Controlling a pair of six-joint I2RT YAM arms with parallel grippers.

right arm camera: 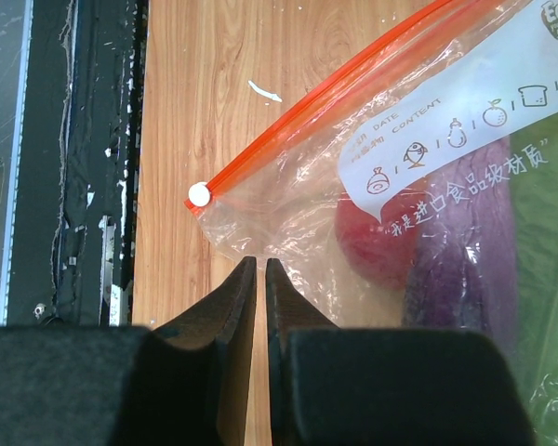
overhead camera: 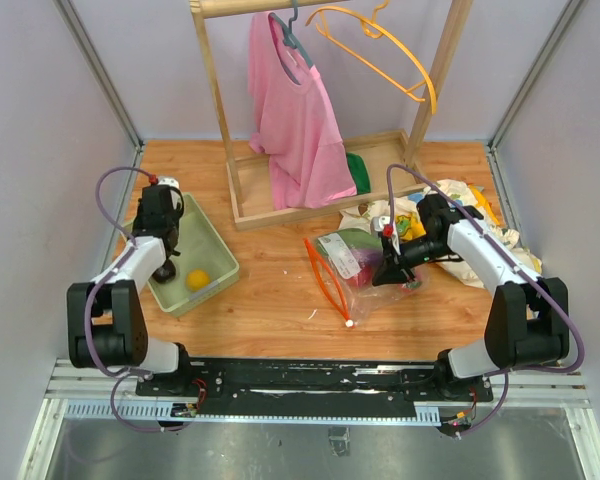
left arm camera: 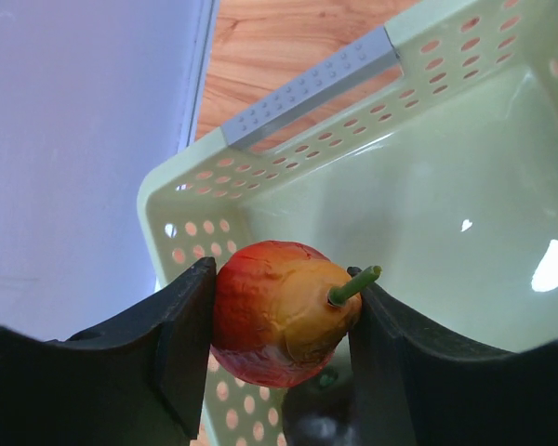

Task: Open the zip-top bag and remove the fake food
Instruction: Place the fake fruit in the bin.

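The zip-top bag [overhead camera: 360, 262] lies crinkled on the wooden table [overhead camera: 270, 290], and its orange zipper strip [right arm camera: 325, 96] is open. A red piece [right arm camera: 379, 243] and a purple piece [right arm camera: 465, 260] sit inside. A yellow ball [overhead camera: 197, 279] lies in the green tray [overhead camera: 216, 233]. The left gripper [left arm camera: 279, 321] holds a red and orange fruit [left arm camera: 270, 316] over that tray.

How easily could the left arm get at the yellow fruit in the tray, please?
Probably not yet: the left gripper hangs beside the yellow fruit with nothing between, but it holds a red-orange fruit.
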